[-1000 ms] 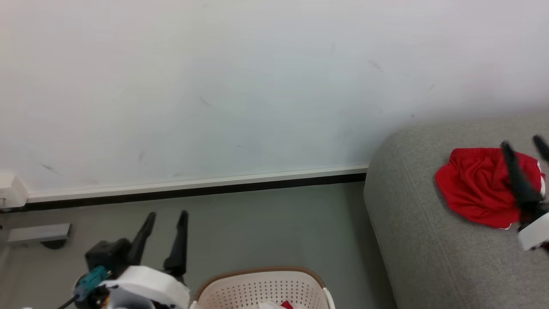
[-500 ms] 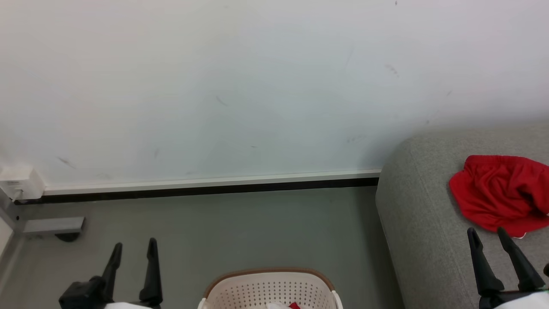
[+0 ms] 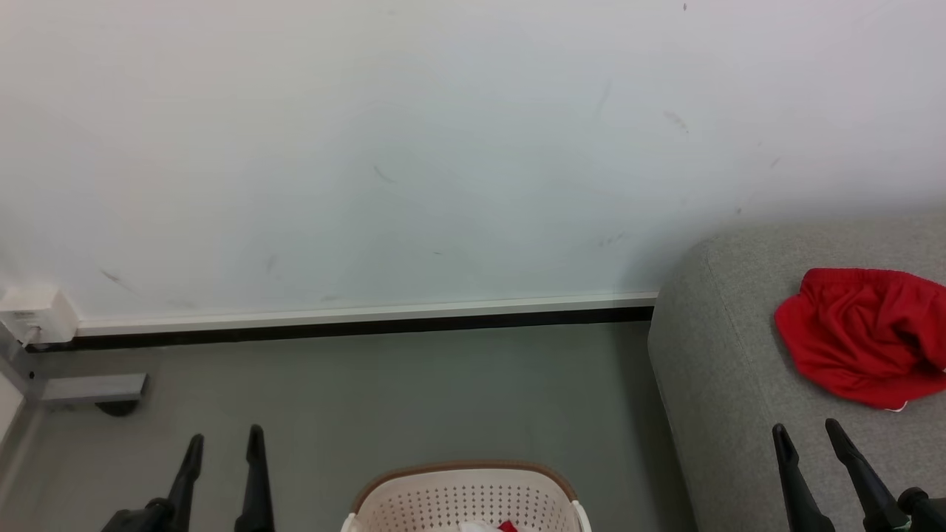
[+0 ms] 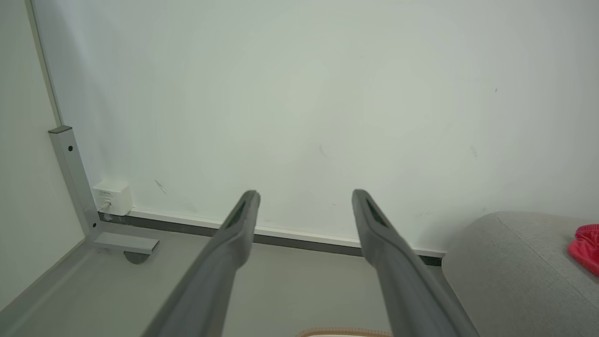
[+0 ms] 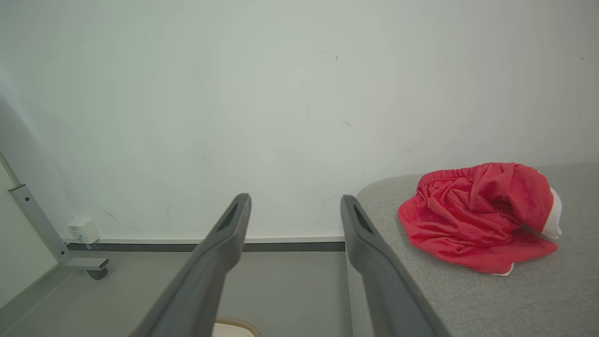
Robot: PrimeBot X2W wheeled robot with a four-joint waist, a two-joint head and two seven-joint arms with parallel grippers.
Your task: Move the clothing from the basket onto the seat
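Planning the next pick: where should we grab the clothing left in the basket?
Grip the topmost red-and-white clothing showing inside the basket, probably coming straight down through the open top, since the perforated walls close off every side. Most of it is cut off at the head view's bottom edge.

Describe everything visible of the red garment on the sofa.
The red garment is soft, bright red fabric, probably sports shorts: a gathered elastic waistband runs along its far edge and a white panel shows at one end. It lies crumpled in a heap on the grey sofa, near its rounded end. Only the sofa touches it.
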